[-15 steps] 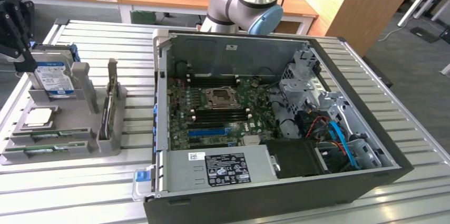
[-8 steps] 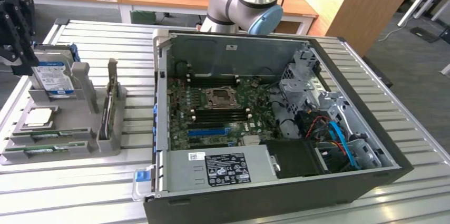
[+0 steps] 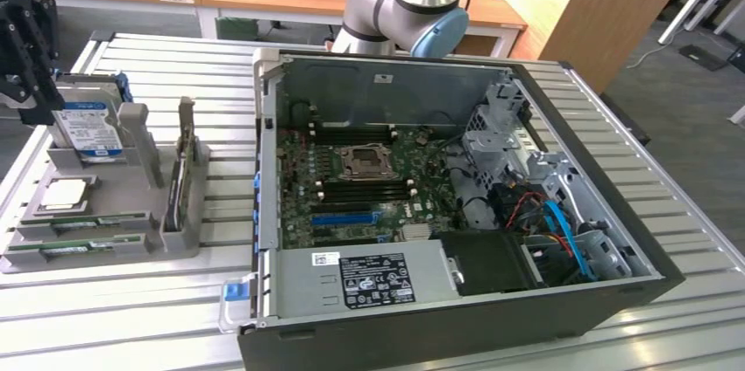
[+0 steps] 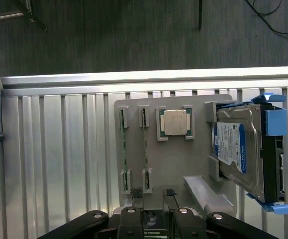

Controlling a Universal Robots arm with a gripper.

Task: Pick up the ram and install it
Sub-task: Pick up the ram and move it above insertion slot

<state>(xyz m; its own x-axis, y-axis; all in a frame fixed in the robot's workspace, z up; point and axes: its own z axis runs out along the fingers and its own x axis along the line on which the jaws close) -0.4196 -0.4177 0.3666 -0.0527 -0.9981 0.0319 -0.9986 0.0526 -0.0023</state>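
Note:
Two ram sticks (image 3: pixel 84 224) (image 3: pixel 77 249), thin green boards, stand on edge in slots at the near end of a grey holder tray (image 3: pixel 128 244) on the exterior view's left. In the wrist view the same sticks (image 4: pixel 123 149) (image 4: pixel 146 149) lie side by side in the tray (image 4: pixel 183 164). My gripper (image 3: pixel 41 109) hangs above the tray's far end, over the hard drive (image 3: pixel 91 131). In the wrist view the gripper (image 4: pixel 152 193) is open with nothing between its fingertips, near one end of the ram sticks and apart from them.
The tray also holds a square silver CPU (image 4: pixel 174 122) and the blue-labelled hard drive (image 4: pixel 233 144) in a blue bracket. An open computer case (image 3: pixel 466 301) lies beside the tray, showing the motherboard with its CPU socket (image 3: pixel 363 161) and dark memory slots (image 3: pixel 366 188). All rest on a slatted metal table (image 3: pixel 117 319).

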